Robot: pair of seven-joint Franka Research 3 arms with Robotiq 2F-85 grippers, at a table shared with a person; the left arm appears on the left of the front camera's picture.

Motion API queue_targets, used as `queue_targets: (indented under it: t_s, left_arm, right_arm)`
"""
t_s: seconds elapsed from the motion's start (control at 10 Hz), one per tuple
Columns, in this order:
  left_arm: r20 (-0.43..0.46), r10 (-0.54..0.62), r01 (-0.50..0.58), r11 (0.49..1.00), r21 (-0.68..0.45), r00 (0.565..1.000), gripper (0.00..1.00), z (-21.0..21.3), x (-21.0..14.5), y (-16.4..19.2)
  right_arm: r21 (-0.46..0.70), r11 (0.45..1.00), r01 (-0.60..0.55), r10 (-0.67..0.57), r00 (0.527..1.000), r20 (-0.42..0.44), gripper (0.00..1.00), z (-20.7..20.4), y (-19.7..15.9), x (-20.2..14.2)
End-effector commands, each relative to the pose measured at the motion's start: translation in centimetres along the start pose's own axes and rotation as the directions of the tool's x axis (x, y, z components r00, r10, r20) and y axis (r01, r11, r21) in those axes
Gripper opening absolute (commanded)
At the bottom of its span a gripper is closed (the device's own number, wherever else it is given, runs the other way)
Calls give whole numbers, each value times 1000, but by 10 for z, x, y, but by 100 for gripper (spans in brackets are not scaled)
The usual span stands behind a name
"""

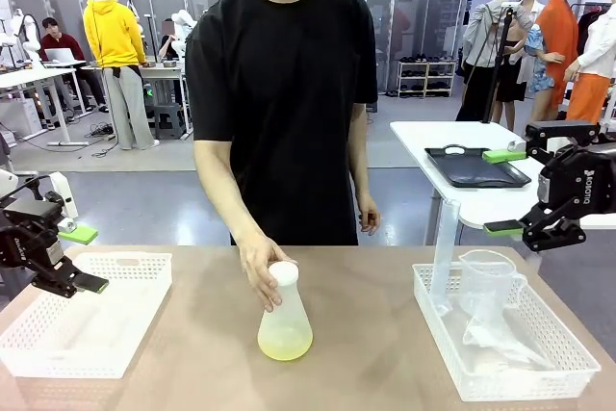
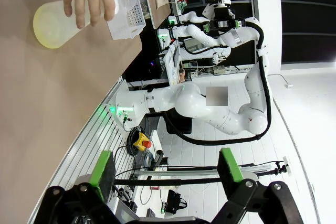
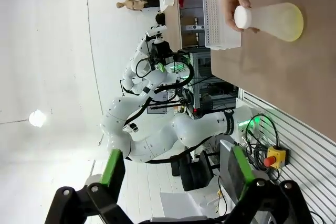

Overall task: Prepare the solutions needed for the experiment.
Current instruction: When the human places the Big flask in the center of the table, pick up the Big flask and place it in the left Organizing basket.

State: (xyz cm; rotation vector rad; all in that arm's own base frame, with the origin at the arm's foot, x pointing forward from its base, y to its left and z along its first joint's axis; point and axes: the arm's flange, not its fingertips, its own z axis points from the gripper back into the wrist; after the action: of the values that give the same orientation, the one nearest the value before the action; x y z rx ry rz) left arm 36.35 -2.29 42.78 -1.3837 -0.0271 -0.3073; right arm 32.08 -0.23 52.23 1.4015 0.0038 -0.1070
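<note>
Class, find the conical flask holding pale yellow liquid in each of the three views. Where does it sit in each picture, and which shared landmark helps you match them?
Front view: the conical flask stands upright at bottom centre, on the table.
Left wrist view: top left, turned sideways in the picture.
Right wrist view: top right, also sideways.
Shared landmark: the person's hand on its neck.

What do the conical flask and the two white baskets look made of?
Translucent whitish conical flask: probably plastic, frosted matte. Its walls look cloudy, and the pale yellow liquid shows through dimly. Left white lattice basket, right white lattice basket: likely moulded plastic, by the regular perforated walls.
</note>
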Motion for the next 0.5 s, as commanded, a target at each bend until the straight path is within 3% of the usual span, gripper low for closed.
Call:
queue_targets:
  t_s: [0.0, 0.4]
  left_arm:
    - [5, -9, 9, 1000, -20, 1000, 100, -1, -1, -2]
    - [5, -9, 9, 1000, -20, 1000, 100, -1, -1, -2]
  right_arm:
    - [11, 1000, -5, 5, 1000, -5, 100, 0, 1, 0]
    - [11, 1000, -5, 5, 1000, -5, 100, 0, 1, 0]
